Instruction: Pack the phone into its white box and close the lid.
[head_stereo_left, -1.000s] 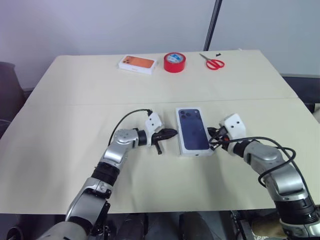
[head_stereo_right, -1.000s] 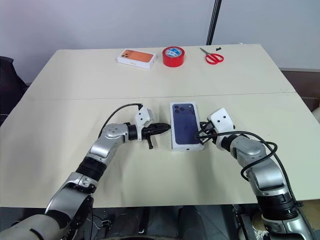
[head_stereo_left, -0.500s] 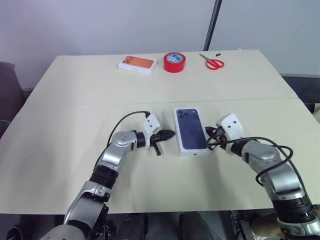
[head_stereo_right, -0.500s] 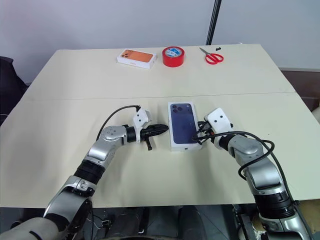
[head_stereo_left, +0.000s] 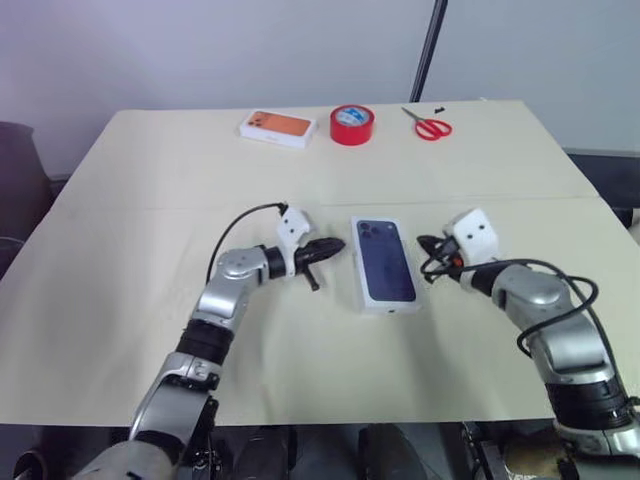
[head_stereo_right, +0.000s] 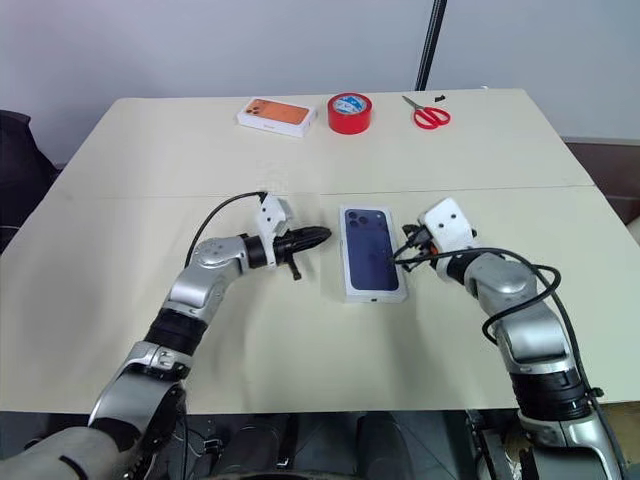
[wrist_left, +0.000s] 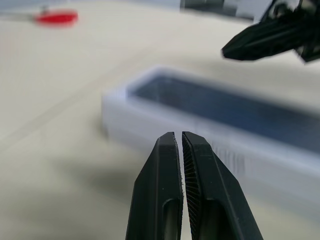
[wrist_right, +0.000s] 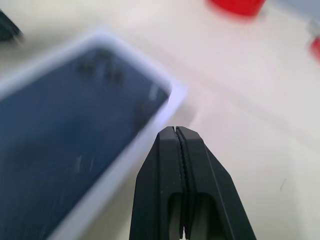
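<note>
From the head views, the lid (head_stereo_left: 385, 263) sits closed on the table (head_stereo_left: 150, 200), long axis running away from the robot, between the pinched-shut left gripper (head_stereo_left: 335, 245) and right gripper (head_stereo_left: 428, 249), right slightly nearer. Left wrist view: box side just ahead of clenched tips. Right wrist view: closed tips hover beside its edge, empty.

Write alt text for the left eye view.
A closed white box, its lid printed with a dark blue phone, lies mid-table between the shut left tool and shut right tool. An orange-topped box, red tape roll and scissors sit along the far edge.
</note>
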